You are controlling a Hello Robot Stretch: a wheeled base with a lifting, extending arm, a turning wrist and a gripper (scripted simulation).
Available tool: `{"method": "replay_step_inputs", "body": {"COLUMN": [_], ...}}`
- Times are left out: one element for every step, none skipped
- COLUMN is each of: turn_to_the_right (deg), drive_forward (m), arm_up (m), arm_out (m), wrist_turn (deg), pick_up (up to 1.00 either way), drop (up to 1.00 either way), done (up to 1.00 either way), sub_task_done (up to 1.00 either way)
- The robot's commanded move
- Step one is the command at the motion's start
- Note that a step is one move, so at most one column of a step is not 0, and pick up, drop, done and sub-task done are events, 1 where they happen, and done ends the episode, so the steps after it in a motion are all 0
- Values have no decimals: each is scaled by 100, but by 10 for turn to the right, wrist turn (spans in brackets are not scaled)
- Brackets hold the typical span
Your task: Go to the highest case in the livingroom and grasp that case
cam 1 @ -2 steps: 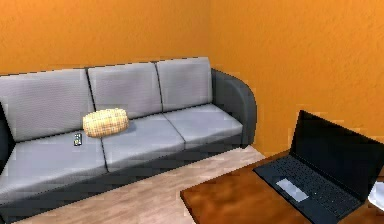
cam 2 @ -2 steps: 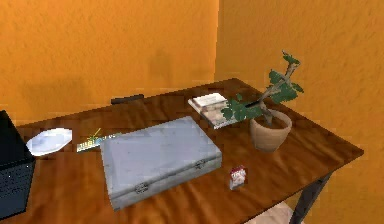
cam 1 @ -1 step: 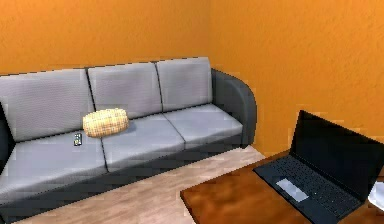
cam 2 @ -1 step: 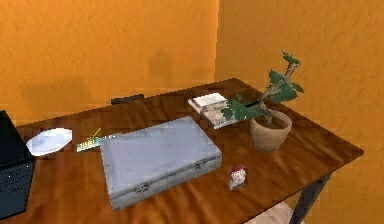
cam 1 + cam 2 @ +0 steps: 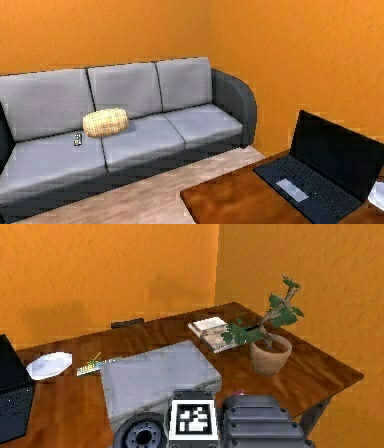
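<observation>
Fwd view: sofa (image 5: 120, 110) w/ pillow (image 5: 105, 122) at left, laptop (image 5: 325, 165) on table (image 5: 230, 200) at right. Arm side view, L to R: white bowl (image 5: 48, 366), then grey case (image 5: 160, 382) lying flat mid-table, books (image 5: 212, 328), plant (image 5: 270, 349) in pot. Dark gripper (image 5: 140, 434) at bottom edge, near case's near side; its state can't tell, nor whether it holds anything. Case prob. rigid, smooth lid so slippery, some weight; handle can't be made out. Best bet: take it by near edge, across thin side.
</observation>
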Motion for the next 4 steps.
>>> {"method": "replay_step_inputs", "body": {"turn_to_the_right": [0, 0, 0, 0], "drive_forward": [0, 0, 0, 0], "arm_up": [0, 0, 0, 0], "arm_out": [30, 0, 0, 0], "wrist_turn": [0, 450, 450, 90], "pick_up": [0, 0, 0, 0], "drop": [0, 0, 0, 0], "done": [0, 0, 0, 0], "sub_task_done": [0, 0, 0, 0]}}
